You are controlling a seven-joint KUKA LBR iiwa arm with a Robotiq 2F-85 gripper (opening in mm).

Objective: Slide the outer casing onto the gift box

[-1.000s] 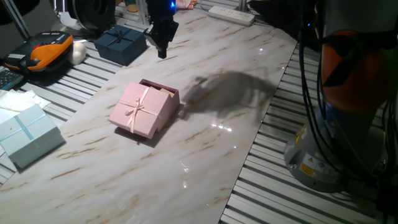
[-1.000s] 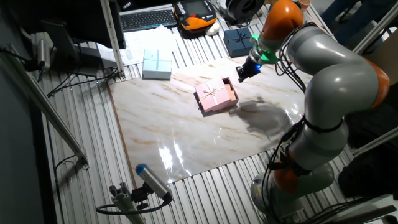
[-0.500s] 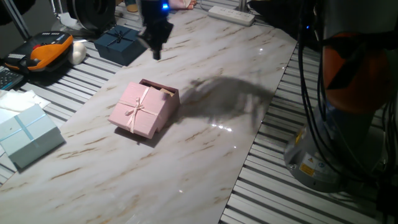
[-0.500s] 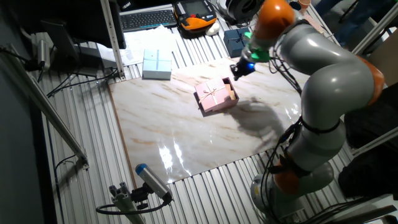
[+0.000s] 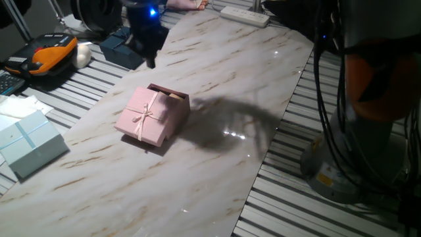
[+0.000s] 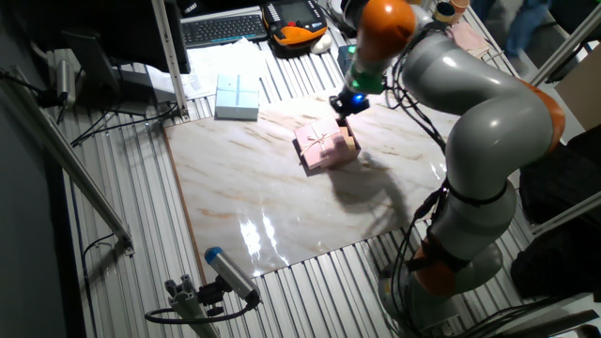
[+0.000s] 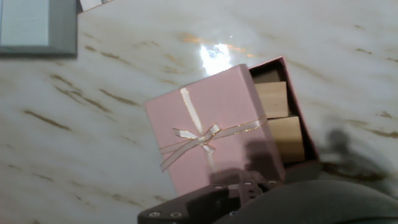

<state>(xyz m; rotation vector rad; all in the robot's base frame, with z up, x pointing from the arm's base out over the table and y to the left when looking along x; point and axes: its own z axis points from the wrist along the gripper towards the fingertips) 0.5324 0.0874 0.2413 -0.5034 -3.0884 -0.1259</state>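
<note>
Hand view shows the pale pink square cardboard outer casing with ribbon bow (image 7: 211,130) lying skewed on the marble tabletop (image 7: 112,162), only partly covering the brownish-rimmed pink gift box (image 7: 292,124), directly below the claw (image 5: 150,60), whose grip I cannot tell.

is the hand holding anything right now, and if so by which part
Nothing is held. The hand hangs in the air above the table, apart from the outer casing, which lies partly over the gift box.
</note>
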